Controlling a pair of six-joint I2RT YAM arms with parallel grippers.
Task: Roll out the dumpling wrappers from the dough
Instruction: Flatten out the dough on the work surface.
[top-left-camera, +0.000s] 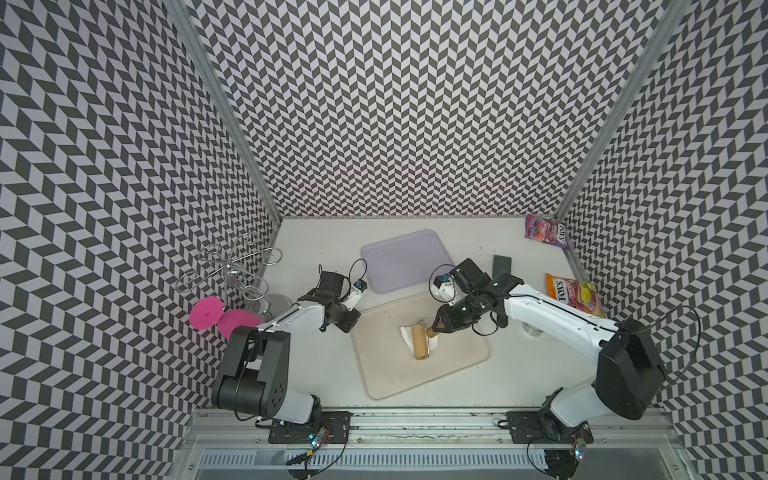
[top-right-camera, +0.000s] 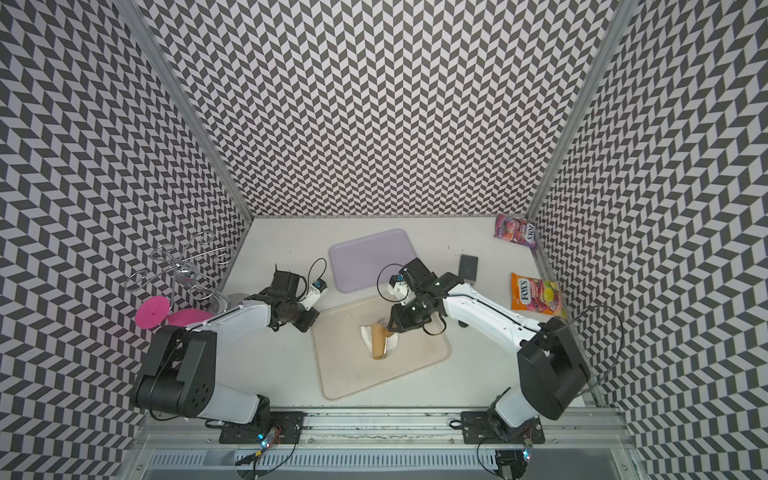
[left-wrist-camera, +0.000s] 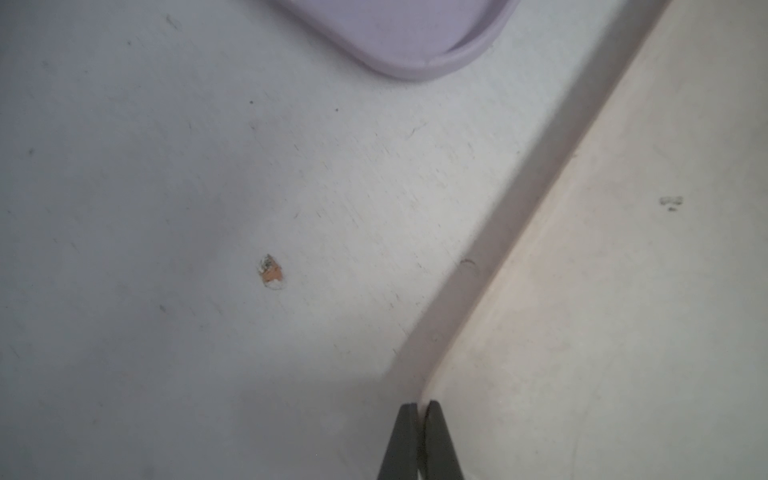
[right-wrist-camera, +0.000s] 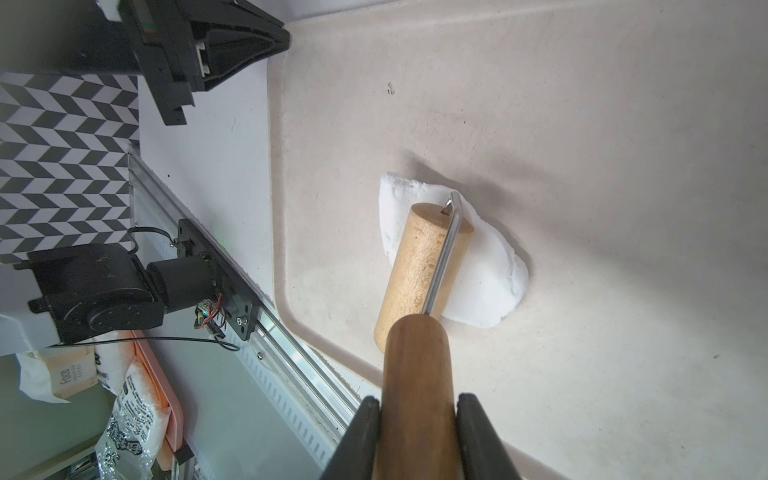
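The dough (right-wrist-camera: 490, 282) is a soft white lump on the beige board (top-left-camera: 457, 357) (right-wrist-camera: 582, 124). It shows in both top views (top-left-camera: 405, 332) (top-right-camera: 366, 334). A wooden roller (top-left-camera: 422, 343) (top-right-camera: 380, 343) (right-wrist-camera: 419, 266) lies across the dough, hiding its middle. My right gripper (top-left-camera: 436, 330) (top-right-camera: 392, 328) (right-wrist-camera: 417, 401) is shut on the roller's wooden handle (right-wrist-camera: 415, 374). My left gripper (top-left-camera: 351, 328) (top-right-camera: 306, 326) (left-wrist-camera: 419, 405) is shut on the board's rim, low at the board's (left-wrist-camera: 623, 291) far left corner, apart from the dough. The dumpling wrappers are out of view.
A lilac tray (top-left-camera: 403, 257) (top-right-camera: 370, 257) (left-wrist-camera: 395, 33) lies behind the board. Two candy bags (top-left-camera: 546, 230) (top-left-camera: 575, 293) and a small black block (top-left-camera: 502, 266) sit at the right. At the left stand a wire rack (top-left-camera: 232, 270) and pink discs (top-left-camera: 205, 311).
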